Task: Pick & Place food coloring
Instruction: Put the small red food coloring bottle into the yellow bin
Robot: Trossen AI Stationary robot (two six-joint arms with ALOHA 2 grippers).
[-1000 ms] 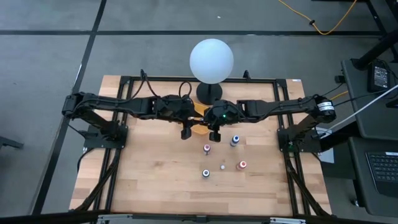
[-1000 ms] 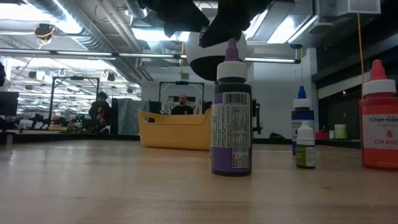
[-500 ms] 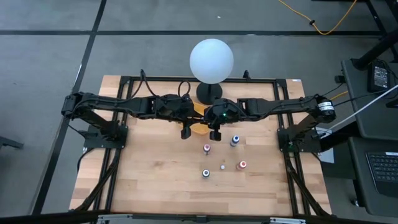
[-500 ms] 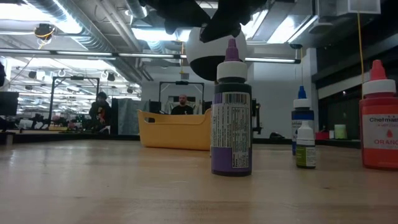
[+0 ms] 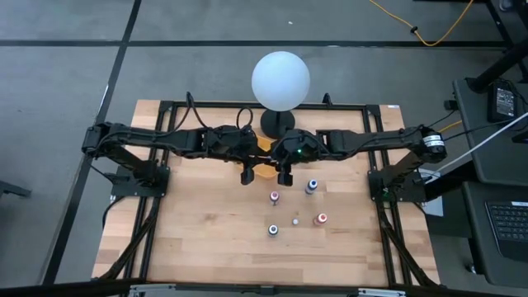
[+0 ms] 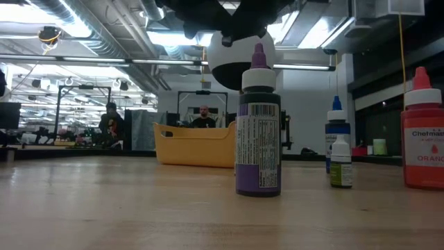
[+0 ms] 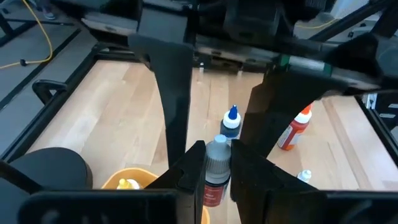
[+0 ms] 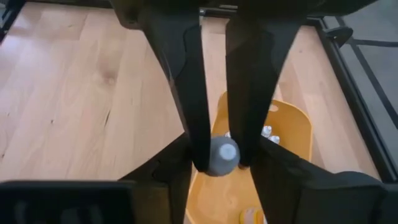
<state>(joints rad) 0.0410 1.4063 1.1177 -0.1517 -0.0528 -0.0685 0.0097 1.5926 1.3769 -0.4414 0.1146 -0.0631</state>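
Both arms reach in over the yellow-orange tray (image 5: 264, 171), gripper facing gripper. My left gripper (image 7: 217, 165) is shut on one food coloring bottle (image 7: 214, 183) with a grey cap (image 8: 222, 154) and a red label. My right gripper (image 8: 222, 163) is open; its fingers (image 7: 270, 112) stand outside the left fingertips, one on each side of the bottle. Several more bottles stand upright on the wood: pink-topped (image 5: 275, 196), blue (image 5: 311, 186), purple (image 6: 258, 132), orange (image 6: 423, 132) and a tiny whitish one (image 6: 340, 163). My left gripper pinches the bottle between its two fingers at the upper body, just under the grey cap (image 7: 216, 160). The fingers (image 8: 198, 112) come slanting down from the table's left. The bottle stands about upright in the hold, lifted clear above the tray.
The tray (image 8: 289, 140) holds a few small bottles. The white globe (image 5: 280, 78) on its black base (image 5: 277, 124) stands right behind the tray, close to both wrists. Bare wood lies toward the table's left and near edges. People show in the room behind.
In the low view my right gripper's end has lifted a little above the purple bottle. The bottles on the table have stayed where they were.
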